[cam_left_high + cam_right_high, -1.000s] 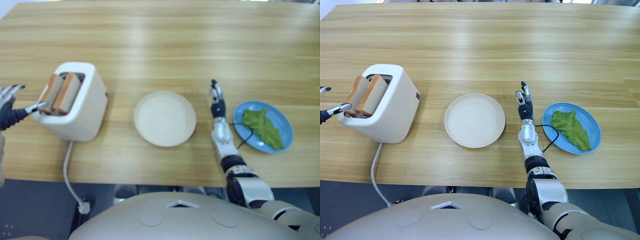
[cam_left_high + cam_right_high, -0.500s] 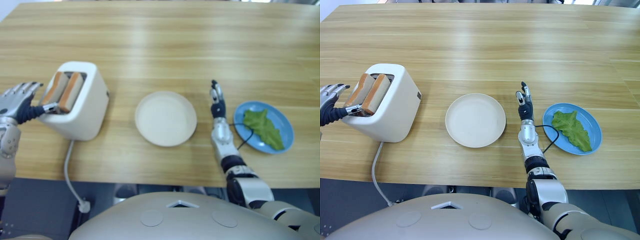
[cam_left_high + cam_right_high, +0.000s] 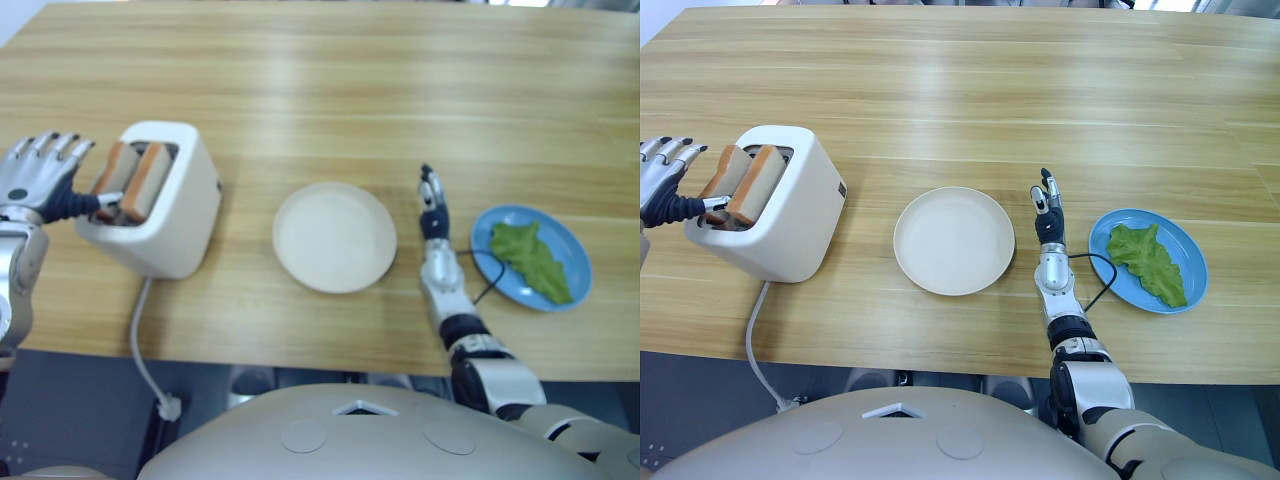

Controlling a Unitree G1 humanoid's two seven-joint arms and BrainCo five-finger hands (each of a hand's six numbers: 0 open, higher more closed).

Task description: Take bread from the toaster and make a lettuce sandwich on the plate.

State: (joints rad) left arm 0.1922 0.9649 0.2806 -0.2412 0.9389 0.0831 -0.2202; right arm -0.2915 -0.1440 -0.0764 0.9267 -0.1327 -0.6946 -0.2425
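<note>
Your left hand, fingers spread, flanks the toaster holding two bread slices; your right hand, fingers straight, lies between cream plate and blue plate of lettuce.

Pale wood-grain table, streaked honey and tan. White toaster, and the bread shows golden-brown crusts. Plain cream plate, then a blue plate under bright green lettuce. Left hand is silver, its palm dark, possibly black. The cord is whitish.
</note>
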